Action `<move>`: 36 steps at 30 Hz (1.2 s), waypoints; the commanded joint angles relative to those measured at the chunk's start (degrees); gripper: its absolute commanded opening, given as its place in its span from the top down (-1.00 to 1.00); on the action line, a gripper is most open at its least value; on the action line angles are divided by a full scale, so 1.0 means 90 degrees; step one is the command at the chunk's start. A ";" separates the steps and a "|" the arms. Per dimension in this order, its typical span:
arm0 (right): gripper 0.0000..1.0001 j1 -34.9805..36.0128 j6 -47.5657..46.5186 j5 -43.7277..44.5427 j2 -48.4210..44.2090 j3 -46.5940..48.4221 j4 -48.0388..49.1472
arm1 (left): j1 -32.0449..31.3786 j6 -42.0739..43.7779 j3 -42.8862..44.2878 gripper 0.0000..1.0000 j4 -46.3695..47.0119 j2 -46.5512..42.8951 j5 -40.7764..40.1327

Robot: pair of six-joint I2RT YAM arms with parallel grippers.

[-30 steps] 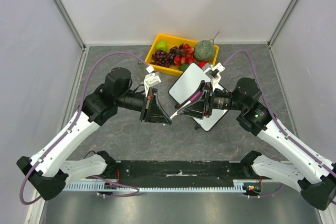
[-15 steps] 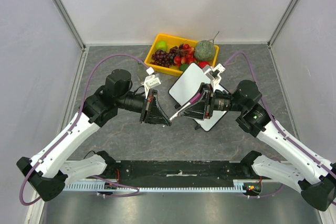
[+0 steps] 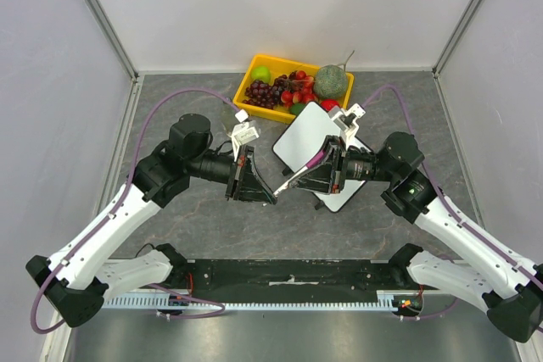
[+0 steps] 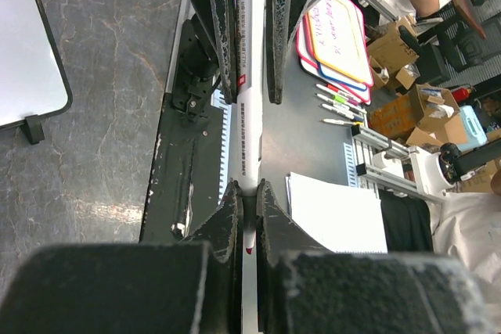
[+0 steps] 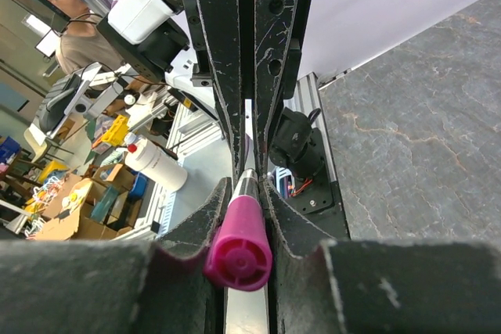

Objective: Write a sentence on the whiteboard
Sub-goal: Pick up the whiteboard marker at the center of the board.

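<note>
The grey marbled table (image 3: 195,218) is walled in white, and on it the whiteboard (image 3: 302,136) lies skewed toward the back, one corner just in front of the yellow tray (image 3: 247,77) of fruit; what I see of its face is glossy white. Just in front of it, off the table, my right gripper (image 5: 249,187) is pinched on the marker (image 4: 249,115) near its magenta end, with my wrist hiding part of the board. My left gripper (image 4: 247,202) faces it tip to tip, jaws pressed on the barrel's other end, so the marker bridges both.
</note>
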 commanded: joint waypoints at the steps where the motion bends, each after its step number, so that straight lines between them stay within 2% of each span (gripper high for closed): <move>1: 0.49 -0.0013 0.0239 -0.0071 -0.0085 -0.0073 0.0443 | -0.0017 -0.0106 -0.0088 0.96 0.0274 -0.0116 0.0125; 10: 0.47 -0.0013 0.0445 -0.0130 -0.0065 -0.0131 0.0629 | -0.0017 -0.0272 -0.0175 0.96 0.0557 -0.0106 0.0125; 16: 0.31 -0.0003 0.0533 -0.0159 -0.0094 -0.0190 0.0736 | -0.0017 -0.0418 -0.0283 0.96 0.0811 -0.0116 0.0115; 22: 0.32 -0.0003 0.0542 -0.0150 -0.0085 -0.0219 0.0765 | -0.0036 -0.0487 -0.0342 0.96 0.0929 -0.0106 0.0116; 30: 0.51 -0.0003 0.0562 -0.0023 -0.0094 -0.0229 0.0717 | -0.0027 -0.0565 -0.0371 0.96 0.1017 -0.0096 0.0106; 36: 0.79 -0.0003 0.0601 0.0114 -0.0104 -0.0278 0.0697 | -0.0027 -0.0614 -0.0449 0.96 0.1094 -0.0106 0.0125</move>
